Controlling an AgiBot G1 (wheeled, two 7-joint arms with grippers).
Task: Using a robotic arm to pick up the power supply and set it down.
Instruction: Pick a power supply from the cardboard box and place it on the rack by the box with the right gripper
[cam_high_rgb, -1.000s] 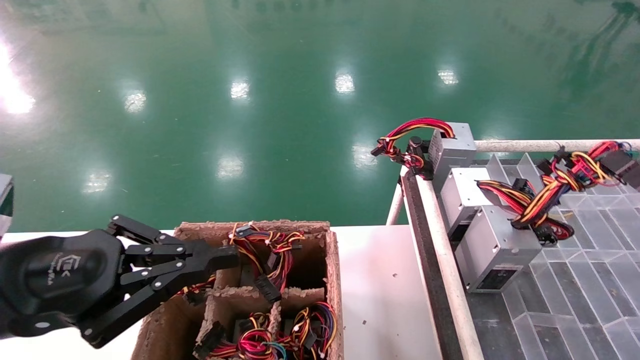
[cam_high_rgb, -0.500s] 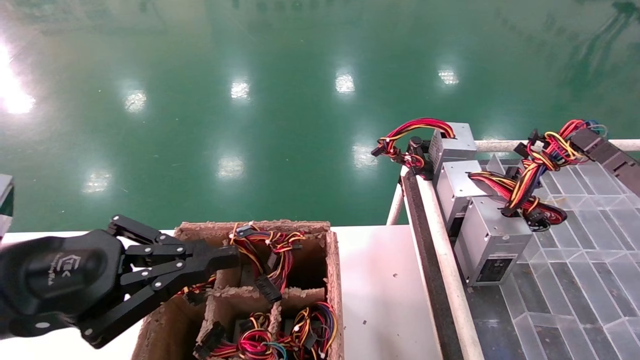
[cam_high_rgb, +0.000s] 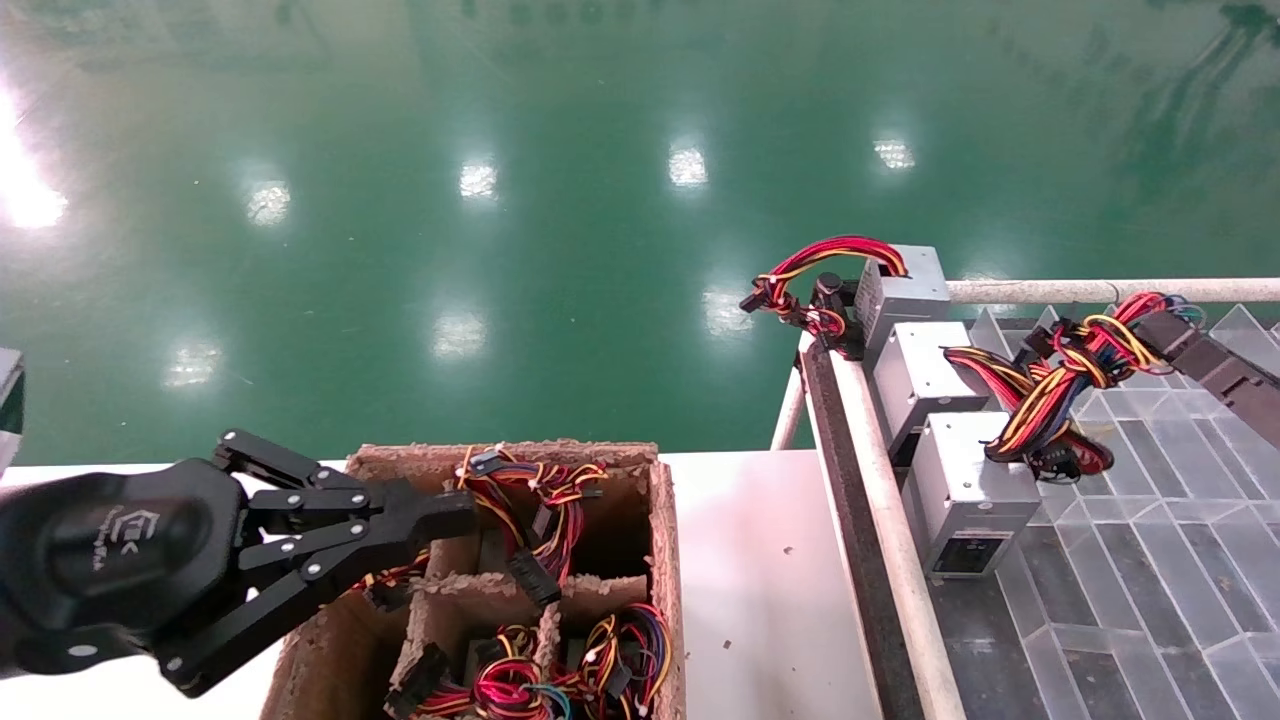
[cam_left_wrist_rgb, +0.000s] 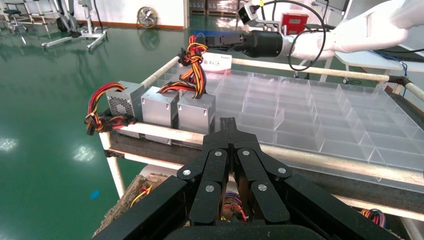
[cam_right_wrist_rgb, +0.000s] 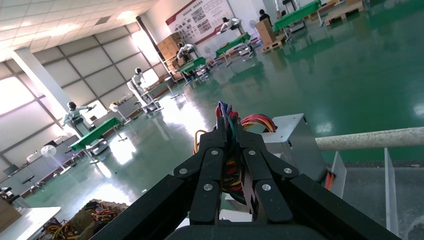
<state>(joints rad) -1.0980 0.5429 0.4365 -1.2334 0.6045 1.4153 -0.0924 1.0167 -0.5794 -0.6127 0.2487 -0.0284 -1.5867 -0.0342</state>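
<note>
**Right tool holds a power supply by its cables over the tray**

The right tool (cam_high_rgb: 1165, 335) reaches in over the clear divided tray (cam_high_rgb: 1150, 560) on the rack and is clamped on the bundle of red, yellow and black cables (cam_high_rgb: 1050, 400) of the nearest power supply (cam_high_rgb: 965, 490). That grey box stands at the tray's left edge, against the white rail (cam_high_rgb: 880, 520), third in a row with two other supplies (cam_high_rgb: 920, 375) behind it. From the right wrist view the fingers (cam_right_wrist_rgb: 215, 165) are pressed together with coloured wires caught between them.

The left tool (cam_high_rgb: 440, 515) is parked low over a brown partitioned box (cam_high_rgb: 665, 560) on the white bench (cam_high_rgb: 760, 590), its fingers closed together, tips over a compartment full of wiring. The green floor (cam_high_rgb: 500, 250) shines with lamp reflections beyond.
</note>
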